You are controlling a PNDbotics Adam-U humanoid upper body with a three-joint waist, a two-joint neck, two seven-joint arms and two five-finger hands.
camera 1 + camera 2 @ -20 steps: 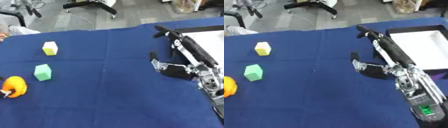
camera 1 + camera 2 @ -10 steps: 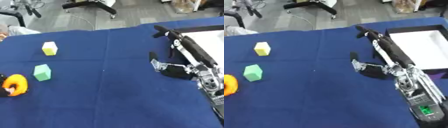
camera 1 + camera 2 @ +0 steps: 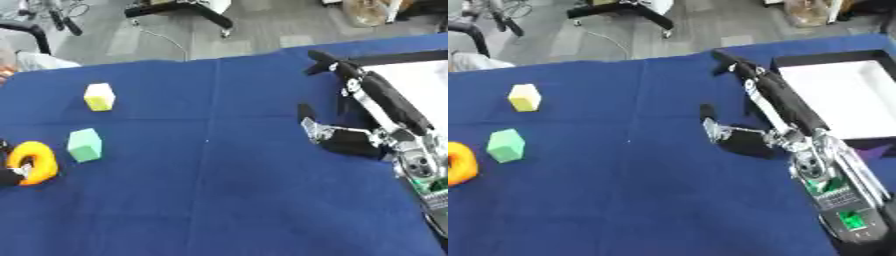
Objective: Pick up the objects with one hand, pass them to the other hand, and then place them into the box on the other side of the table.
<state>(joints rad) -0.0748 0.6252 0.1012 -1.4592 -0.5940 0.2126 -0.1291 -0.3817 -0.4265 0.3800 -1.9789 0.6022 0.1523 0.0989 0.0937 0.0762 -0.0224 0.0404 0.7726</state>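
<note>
The table [image 3: 210, 200], covered in blue cloth, fills the view. The box [image 3: 842, 97], white inside with a dark rim, sits at the far right. The right hand [image 3: 750, 127] hovers over the table just left of the box, palm facing left, with its fingers extended toward the far edge and its thumb spread to the left; it holds nothing.

The three objects lie well apart from that hand, at the left:
- yellow block [image 3: 99, 96], farthest away;
- green block [image 3: 85, 145], nearer;
- orange ring [image 3: 31, 162], nearest, at the left edge.

The left hand [image 3: 9, 176] shows at the ring; whether its fingers are closing on it cannot be determined. It is much the nearer hand. Judgement: the left hand picks, and the handover travels rightward.
</note>
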